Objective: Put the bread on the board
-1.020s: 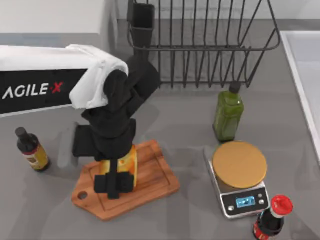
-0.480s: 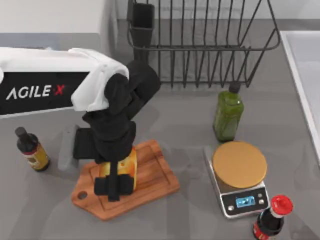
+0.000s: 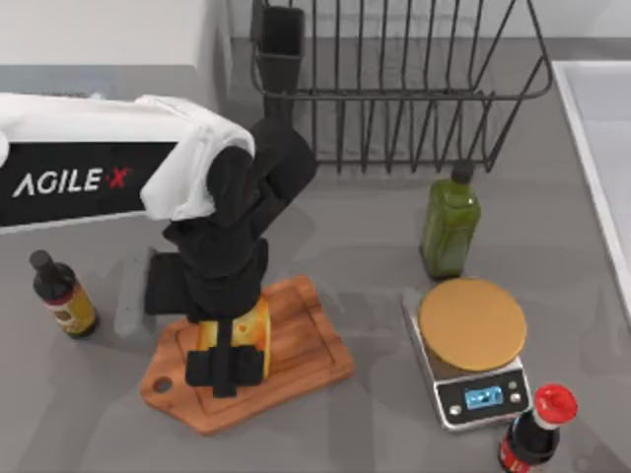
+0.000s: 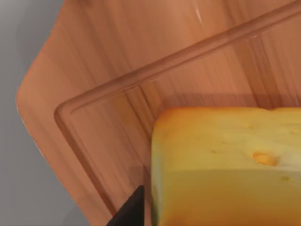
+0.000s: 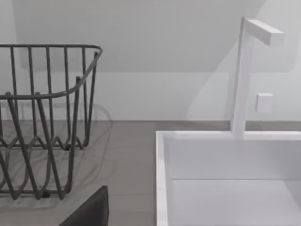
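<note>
Far to the left of the left gripper (image 3: 229, 367) stands a small dark glass sauce bottle with a yellow label (image 3: 61, 294); its label is too small to read. Above it, the white arm casing carries a black panel with "AGILE X" in white letters, the X in red. The gripper itself points down over the brown wooden rectangular cutting board with a grooved edge and a holed handle (image 3: 308, 345), its fingers clamped on the small yellow-orange chunky loaf of bread (image 3: 253, 325), which sits at or just above the board's surface, inside the groove; whether it rests there cannot be told.

In the left wrist view the bread (image 4: 225, 165) looks blocky, firm-sided and dry, with pale patches and a small pit. It is likely light and somewhat yielding, so a moderate squeeze across its flat sides suits it.

Behind and to the right of the gripper is a dark wire dish rack (image 3: 394, 89); further right a green glass bottle (image 3: 451, 227), then a silver digital kitchen scale with a round tan plate (image 3: 471, 325) and a blue display too small to read, and a dark sauce bottle with a red cap (image 3: 535, 429).

The right gripper (image 5: 89, 212) is parked near a white sink (image 5: 225, 179), its state unclear.
</note>
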Controlling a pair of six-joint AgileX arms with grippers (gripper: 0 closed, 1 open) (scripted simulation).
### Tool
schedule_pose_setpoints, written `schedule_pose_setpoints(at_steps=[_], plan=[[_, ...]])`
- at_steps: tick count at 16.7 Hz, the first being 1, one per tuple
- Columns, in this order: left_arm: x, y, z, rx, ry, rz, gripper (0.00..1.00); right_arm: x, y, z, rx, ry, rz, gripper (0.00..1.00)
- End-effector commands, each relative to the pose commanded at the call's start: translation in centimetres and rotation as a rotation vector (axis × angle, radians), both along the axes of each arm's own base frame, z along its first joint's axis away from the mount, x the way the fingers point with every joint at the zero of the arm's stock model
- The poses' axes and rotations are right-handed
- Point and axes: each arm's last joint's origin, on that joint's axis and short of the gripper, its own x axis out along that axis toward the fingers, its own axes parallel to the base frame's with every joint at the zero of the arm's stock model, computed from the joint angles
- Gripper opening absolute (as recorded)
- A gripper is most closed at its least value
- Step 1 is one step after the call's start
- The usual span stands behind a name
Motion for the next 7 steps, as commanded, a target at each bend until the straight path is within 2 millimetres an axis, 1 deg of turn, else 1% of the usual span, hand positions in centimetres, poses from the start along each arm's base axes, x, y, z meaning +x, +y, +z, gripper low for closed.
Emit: schedule_pose_setpoints(at_steps=[1, 2, 7], plan=[[0.0, 0.0, 0.0, 0.0, 0.0, 0.0, 0.98, 0.0, 0.0, 0.0, 0.0, 0.0, 0.0, 1.0], [0.0, 0.0, 0.0, 0.0, 0.0, 0.0, 1.0, 0.0, 0.0, 0.0, 0.0, 0.0, 0.0, 1.0], [0.0, 0.0, 0.0, 0.0, 0.0, 0.0, 1.0, 0.0, 0.0, 0.0, 0.0, 0.0, 0.0, 1.0]])
